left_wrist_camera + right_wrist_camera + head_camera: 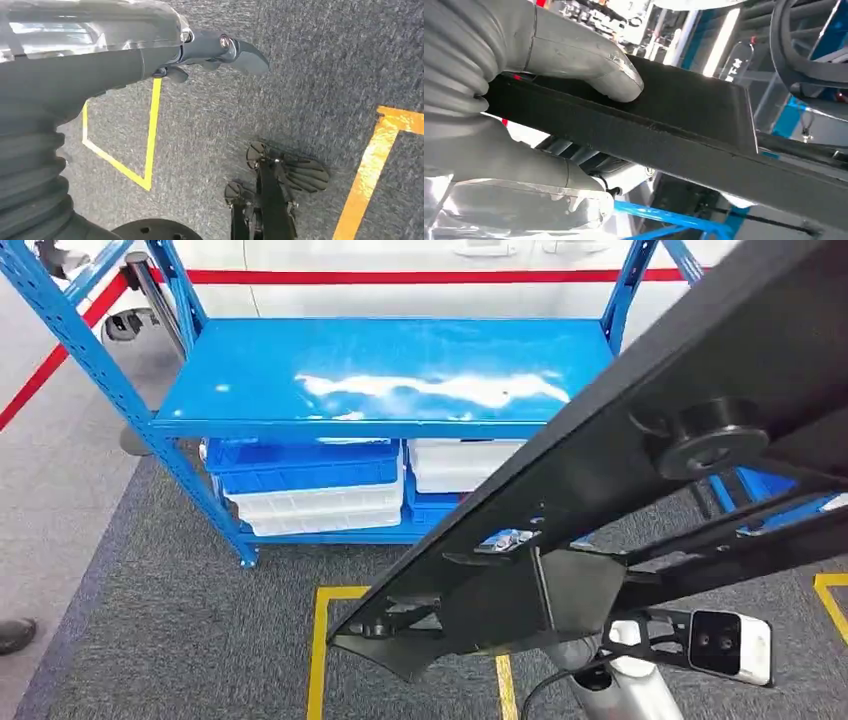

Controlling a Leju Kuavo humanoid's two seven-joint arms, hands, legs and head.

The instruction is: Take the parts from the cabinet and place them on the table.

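in front of me stands the blue rack [385,375], its top shelf bare and glossy, white and blue bins [310,485] stacked on the shelf below. it sits on grey carpet [200,640] marked with yellow tape [322,650], and a red line [420,277] runs along the white vehicle behind.

across my head view, from the upper right down toward the lower middle, slants the black part [640,455], a long flat panel with a round boss on its face and a bracket at its lower end. it is up in the air in front of the rack, resting on no shelf.

my right hand [524,100] grips that part: in the right wrist view my thumb [589,65] presses on the flat top face and my fingers [539,172] wrap under the edge, the panel clamped between them.

my left hand [210,52] hangs over the carpet with nothing in it. i see its dark fingertips [247,56] sticking out past the cover, and they are spread open.
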